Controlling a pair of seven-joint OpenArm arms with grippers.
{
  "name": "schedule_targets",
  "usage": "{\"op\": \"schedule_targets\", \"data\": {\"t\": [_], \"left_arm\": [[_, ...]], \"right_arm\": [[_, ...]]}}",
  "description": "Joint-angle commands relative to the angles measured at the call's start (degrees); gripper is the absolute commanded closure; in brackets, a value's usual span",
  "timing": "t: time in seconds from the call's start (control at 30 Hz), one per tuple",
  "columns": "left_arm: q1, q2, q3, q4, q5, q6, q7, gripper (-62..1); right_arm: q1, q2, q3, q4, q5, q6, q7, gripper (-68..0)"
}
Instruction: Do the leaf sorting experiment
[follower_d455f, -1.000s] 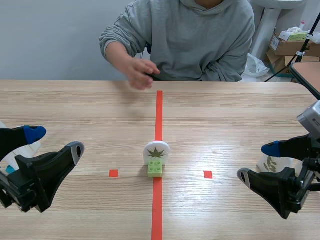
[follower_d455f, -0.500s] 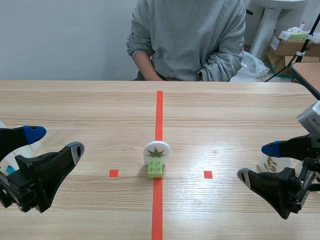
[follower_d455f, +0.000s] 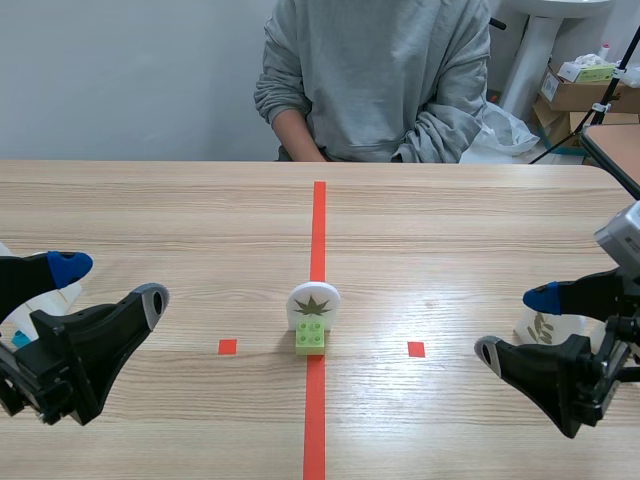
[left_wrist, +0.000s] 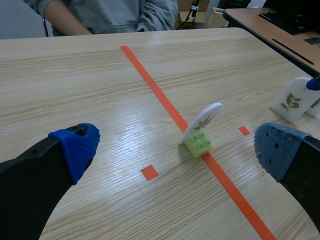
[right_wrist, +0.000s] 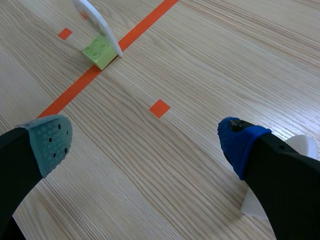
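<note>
Desk (follower_d455f: 450, 220) is light wood, w/ a red tape line (follower_d455f: 318, 220) down the middle from the far edge to the near edge.

The leaf card (follower_d455f: 314, 303) is a small round white disc w/ a dark green spiky leaf on it. It stands in a light green brick (follower_d455f: 310, 337). Card leans back a bit, toward the far edge. Brick sits right on the tape line, approx. mid-desk, btwn the two small red squares.

L gripper (follower_d455f: 110, 282) is low by the desk's left edge, near the near corner. Its jaws are wide apart, nothing in them. One pad is blue, the other grey. Behind it at the left edge is a bit of sth. white (follower_d455f: 45, 300); can't tell what it is.

R gripper (follower_d455f: 516, 325) is low by the right edge. Jaws wide apart too, nothing btwn them. One pad blue, one grey-green. Both grippers are well apart from the card on the line.

A 2nd white card (left_wrist: 291, 100) w/ a thin green leaf twig stands just behind the R gripper, close to the right edge.

A person (follower_d455f: 380, 80) in a grey hoodie sits at the far edge, across from the robot. Cardboard boxes (follower_d455f: 585, 90) are off behind the far right corner.
</note>
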Motion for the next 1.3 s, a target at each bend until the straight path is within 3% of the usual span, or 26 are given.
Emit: {"op": "schedule_targets", "data": {"t": [0.0, 0.9, 1.17, 1.27], "left_arm": [[0.2, -0.1, -0.2, 0.8, -0.4, -0.1, -0.6, -62.3], [0.1, -0.1, -0.2, 0.8, 0.3, -0.1, -0.4, -62.3], [-1.4, -0.3, -0.2, 0.7, 5.7, -0.1, 0.0, -62.3], [-3.4, -1.3, 0.2, 0.0, 6.4, -0.6, 0.0, -62.3]], "right_arm": [[0.6, 0.3, 1.7, 1.0, 0.6, 0.7, 0.7, -60.0], [0.6, 0.3, 2.2, 1.0, 0.6, 0.7, 0.7, -60.0], [0.6, 0.3, 2.2, 1.0, 0.6, 0.7, 0.7, -60.0], [0.6, 0.3, 2.2, 1.0, 0.6, 0.7, 0.7, -60.0]]}}
